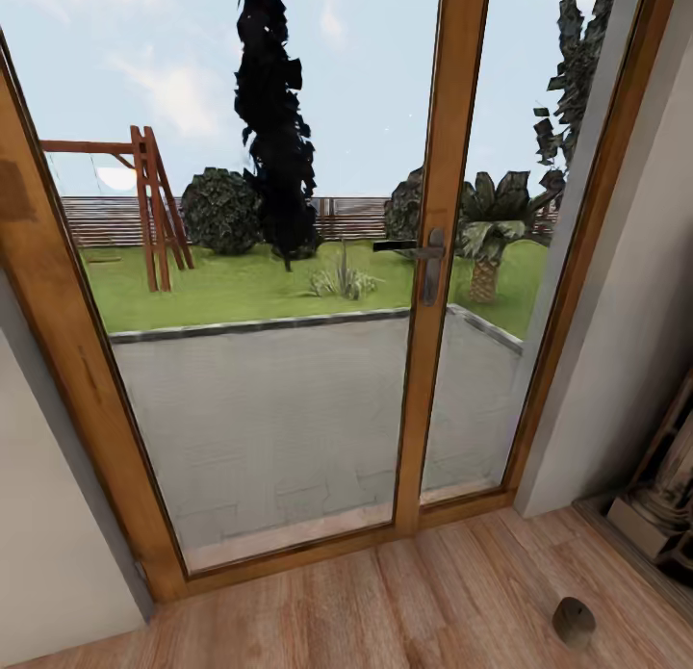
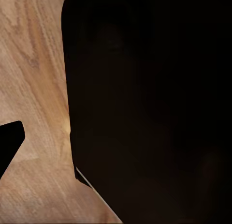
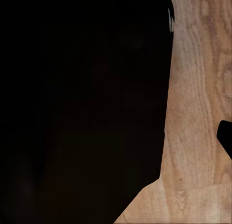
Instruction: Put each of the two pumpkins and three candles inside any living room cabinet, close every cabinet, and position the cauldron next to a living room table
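Note:
One candle [image 1: 575, 619], a short taupe cylinder, stands upright on the wood floor at the lower right of the head view, close in front of me. In the left wrist view a dark fingertip [image 2: 9, 142] pokes in at the frame's edge over the floorboards, beside my own black body [image 2: 154, 108]. The right wrist view likewise has a dark fingertip [image 3: 226, 137] at its edge, above the floor. Neither wrist view lets me judge how the jaws stand.
I face a tall wood-framed glass door [image 1: 438, 255] with a dark lever handle [image 1: 414, 250], a patio and garden behind it. White walls flank it. The base of a carved stone fireplace surround [image 1: 659, 501] stands at the right. Wood floor [image 1: 404, 602] lies below.

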